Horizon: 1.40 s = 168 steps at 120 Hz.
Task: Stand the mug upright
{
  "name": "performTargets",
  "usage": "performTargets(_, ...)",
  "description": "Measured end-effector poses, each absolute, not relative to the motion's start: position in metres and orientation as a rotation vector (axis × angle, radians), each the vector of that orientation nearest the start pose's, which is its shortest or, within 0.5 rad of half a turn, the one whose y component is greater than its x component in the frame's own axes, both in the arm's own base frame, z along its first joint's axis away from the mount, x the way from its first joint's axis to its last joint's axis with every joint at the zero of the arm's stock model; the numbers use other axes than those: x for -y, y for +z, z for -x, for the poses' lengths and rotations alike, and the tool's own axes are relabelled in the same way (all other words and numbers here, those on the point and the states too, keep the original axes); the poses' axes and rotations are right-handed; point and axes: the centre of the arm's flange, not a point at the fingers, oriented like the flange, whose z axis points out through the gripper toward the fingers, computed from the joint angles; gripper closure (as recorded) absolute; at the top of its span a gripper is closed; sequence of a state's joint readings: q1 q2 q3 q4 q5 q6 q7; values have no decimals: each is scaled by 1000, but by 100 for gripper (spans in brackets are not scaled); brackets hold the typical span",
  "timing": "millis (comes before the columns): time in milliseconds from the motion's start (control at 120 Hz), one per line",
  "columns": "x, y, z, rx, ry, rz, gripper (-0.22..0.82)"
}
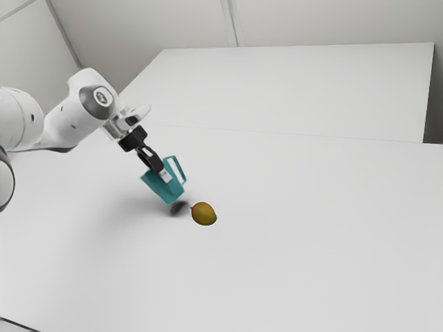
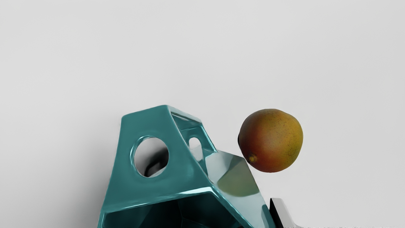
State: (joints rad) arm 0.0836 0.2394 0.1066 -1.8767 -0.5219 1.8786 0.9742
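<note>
Mug (image 1: 170, 191) tilted, grasped between the fingers (image 1: 165, 176), apparently above the table (image 1: 297, 256); mango (image 1: 203, 214) near, past the fingertips. Risk: releasing at this slant could topple it; lowering without levelling could land its base edge first, twisting the grip, or nudge the mango.

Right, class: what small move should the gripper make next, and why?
Probably turn the gripper to level the mug before lowering: it's tilted, opening toward the exterior view's left, and the shadow below suggests it's aloft.
</note>
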Motion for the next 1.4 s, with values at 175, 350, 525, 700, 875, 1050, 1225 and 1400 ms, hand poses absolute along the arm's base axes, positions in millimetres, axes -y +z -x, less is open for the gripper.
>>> performTargets(175, -53, 373, -588, 858, 15, -2680, 78)
performTargets(350, -42, 373, -597, 952, 3, -2795, 78)
performTargets(525, -42, 357, -583, 981, -48, -2879, 78)
performTargets(700, -39, 351, -576, 991, -64, -2945, 78)
performTargets(875, -27, 344, -575, 1026, -47, -3011, 78)
performTargets(1050, -24, 336, -572, 979, -23, -3052, 78)
performTargets(1225, -24, 335, -573, 917, 3, -3075, 57)
performTargets(1400, -25, 347, -574, 881, 43, -3089, 25)
